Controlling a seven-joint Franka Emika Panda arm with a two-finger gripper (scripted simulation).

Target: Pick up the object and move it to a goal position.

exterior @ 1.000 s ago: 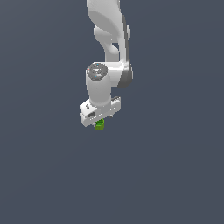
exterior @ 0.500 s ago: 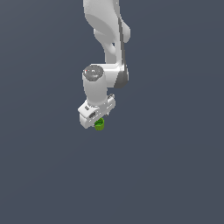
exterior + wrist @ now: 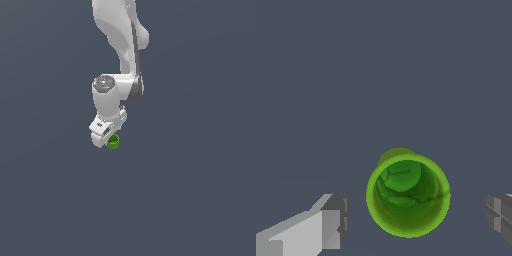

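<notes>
The object (image 3: 408,196) is a bright green cup-like cylinder, seen from above in the wrist view with its hollow inside showing. It stands between the two fingers of my gripper (image 3: 417,217). One grey fingertip (image 3: 336,220) and the other fingertip (image 3: 498,214) each stand apart from its rim, with a gap on both sides. The gripper is open around it. In the exterior view the object (image 3: 113,142) peeks out just below the white gripper (image 3: 107,136), toward the exterior view's right of the hand.
A flat dark grey-blue ground (image 3: 200,200) surrounds the arm on all sides. The white arm (image 3: 120,45) rises from the gripper to the upper edge of the exterior view.
The arm's upper links and wrist have shifted slightly toward the exterior view's left. The green object has stayed in the same spot under the hand.
</notes>
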